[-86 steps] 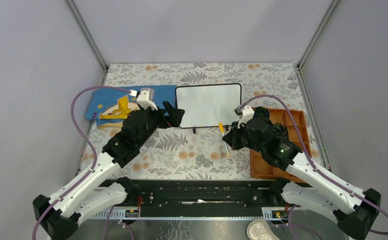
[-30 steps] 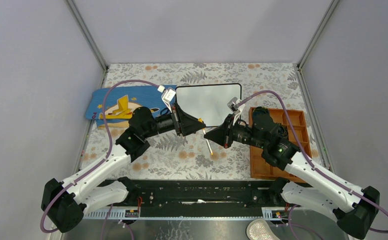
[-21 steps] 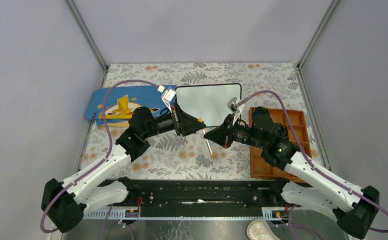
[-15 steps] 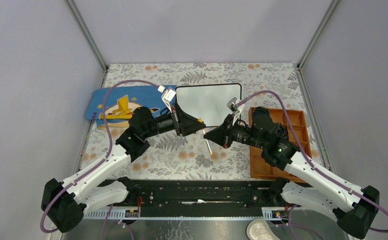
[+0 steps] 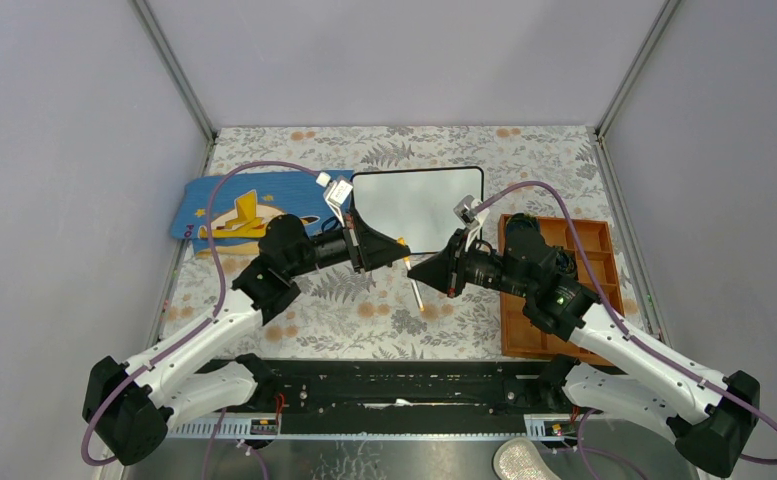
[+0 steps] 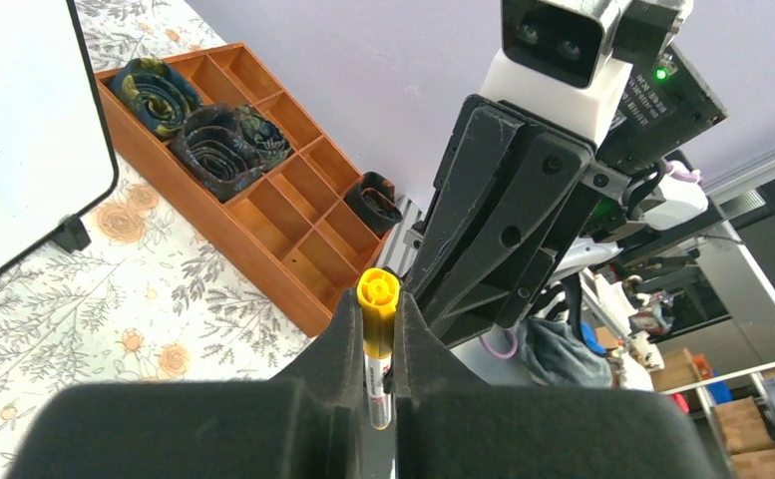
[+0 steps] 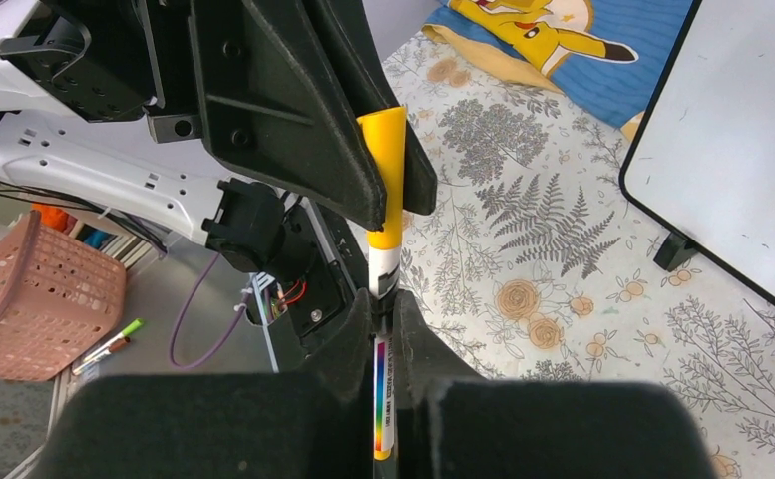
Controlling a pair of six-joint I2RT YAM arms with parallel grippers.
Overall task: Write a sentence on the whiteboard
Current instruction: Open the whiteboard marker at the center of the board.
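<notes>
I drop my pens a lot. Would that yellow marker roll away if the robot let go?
Probably yes: the marker looks round and smooth, so it would likely roll on the flat table. It looks stiff, not bendy. Its cap, pinched by the left gripper, may pull off.

A: Where can a gripper pass?

B: Over the floral tablecloth (image 5: 364, 315) on the near side, between the arm bases and the marker (image 5: 417, 293). Also along the far strip behind the whiteboard (image 5: 419, 205).

A: What stands in the way?

B: The left gripper (image 5: 396, 257) and right gripper (image 5: 419, 270) meet tip to tip, both clamped on that marker, just before the whiteboard's near edge, so each bars the other. The wooden tray (image 5: 589, 240) with rolled ties (image 6: 213, 140) stands right of the board, the blue mat (image 5: 284, 195) left of it, both close at its ends.
</notes>
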